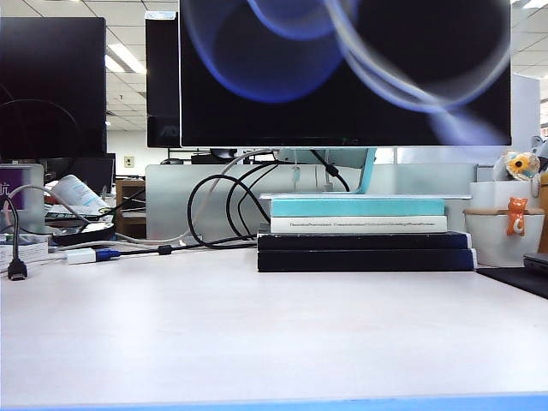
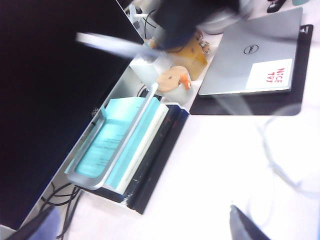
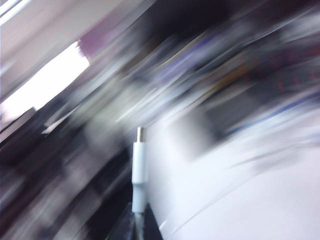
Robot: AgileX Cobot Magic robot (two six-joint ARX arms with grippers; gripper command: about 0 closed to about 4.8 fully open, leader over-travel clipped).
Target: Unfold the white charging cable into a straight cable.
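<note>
The right gripper (image 3: 136,227) pinches one plug of the white charging cable (image 3: 138,170), its metal tip sticking out past the pressed-together fingers; the background is motion-smeared. The left gripper (image 2: 150,227) has its fingers spread wide and empty, above the table (image 2: 210,165), where a faint blurred loop of the cable (image 2: 272,160) curves near the laptop (image 2: 250,50). I judge the straightening unfinished: the cord's far part curls. The near table is open; the stacked books (image 1: 364,244) bound the far side

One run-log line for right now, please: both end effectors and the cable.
left end effector: open, empty, above desk | right end effector: shut on white charging cable near plug, view blurred | cable slack: looped, not straight
</note>
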